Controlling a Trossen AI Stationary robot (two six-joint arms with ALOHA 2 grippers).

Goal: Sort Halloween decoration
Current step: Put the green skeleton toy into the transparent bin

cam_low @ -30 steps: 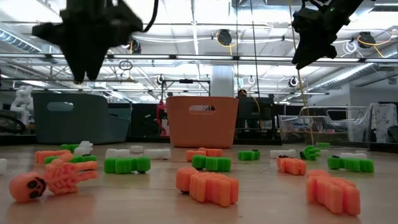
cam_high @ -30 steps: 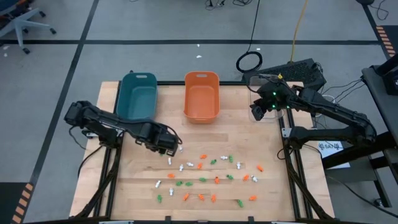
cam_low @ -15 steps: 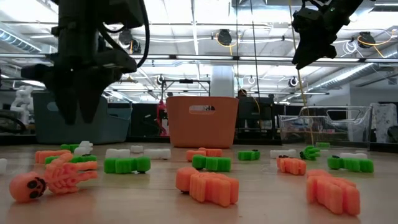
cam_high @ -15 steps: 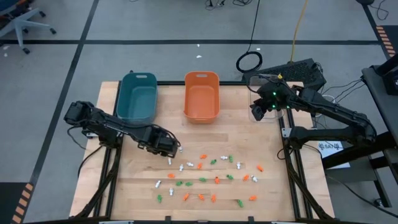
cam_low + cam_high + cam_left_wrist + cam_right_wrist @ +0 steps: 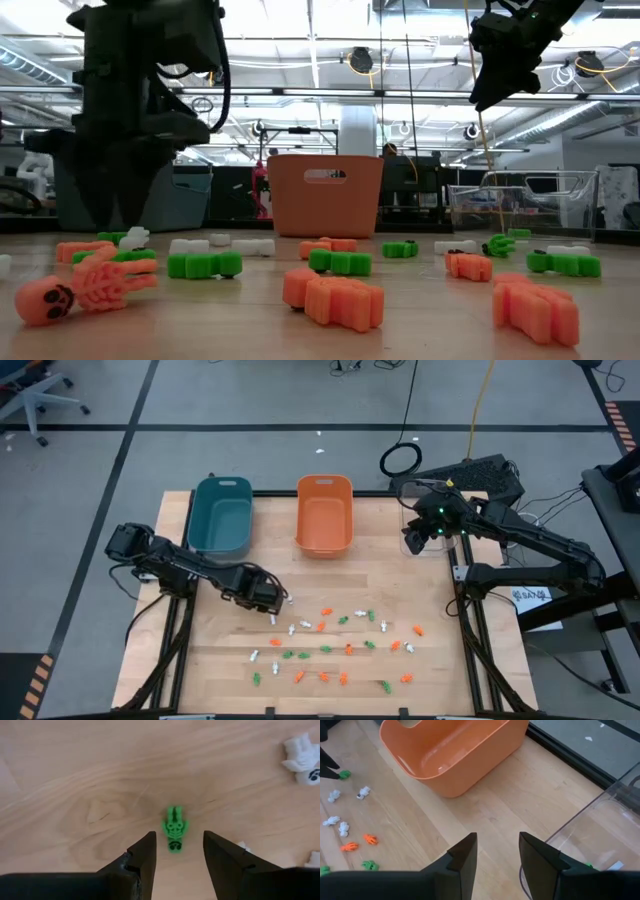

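Tiny orange, white and green Halloween trinkets (image 5: 340, 640) lie scattered on the wooden table's near half. My left gripper (image 5: 268, 600) points straight down, low over their far left edge. It is open, and its fingertips (image 5: 179, 845) stand on either side of a small green skeleton (image 5: 174, 829) that lies flat on the wood, apart from both fingers. In the low view this gripper (image 5: 115, 215) hangs just above the table. My right gripper (image 5: 412, 540) hangs high at the far right, open (image 5: 497, 845), with nothing between its fingers.
A teal bin (image 5: 220, 515) and an orange bin (image 5: 324, 513) stand along the far edge, and a clear bin (image 5: 600, 830) is at the far right under my right arm. A white trinket (image 5: 302, 757) lies close by the green skeleton. Bare wood stretches left of the trinkets.
My left gripper has come straight down toward the table, from well above the trinkets to just over the green skeleton, still pointing down. My right arm has kept still.
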